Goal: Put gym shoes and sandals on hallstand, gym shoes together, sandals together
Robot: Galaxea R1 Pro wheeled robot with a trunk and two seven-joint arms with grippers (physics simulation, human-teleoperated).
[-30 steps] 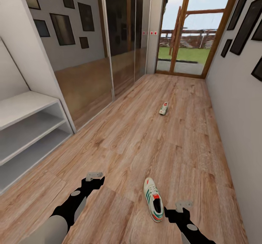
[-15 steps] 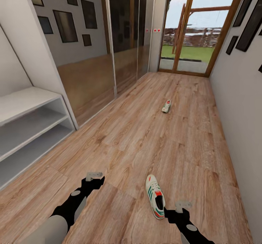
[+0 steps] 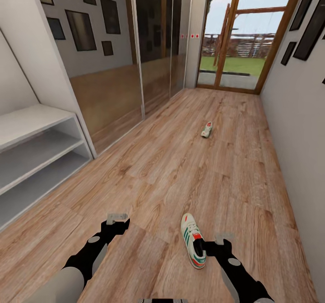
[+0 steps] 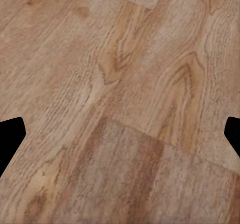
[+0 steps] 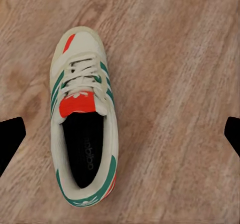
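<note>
One gym shoe (image 3: 193, 240), cream with green stripes and a red tongue, lies on the wood corridor floor (image 3: 180, 176) close in front of me. My right gripper (image 3: 211, 248) hovers at its heel side. In the right wrist view the same shoe (image 5: 82, 119) lies below the right gripper (image 5: 120, 139), whose fingers stand wide apart, open and empty. The second gym shoe (image 3: 206, 130) lies farther down the corridor. My left gripper (image 3: 118, 224) hangs over bare floor, and the left wrist view shows it (image 4: 120, 134) open. A low white two-tier shelf unit (image 3: 31, 154), apparently the hallstand, stands at the left. The sandals are out of view.
Mirrored sliding doors (image 3: 135, 68) line the left wall beyond the shelf unit. A glass door (image 3: 239, 36) closes the far end. The right wall (image 3: 298, 127) carries dark picture frames. Open floor lies between the two shoes.
My right gripper has moved left and slightly forward, to the near shoe's heel. The head camera shifted a little early on. The left arm and both shoes stayed put.
</note>
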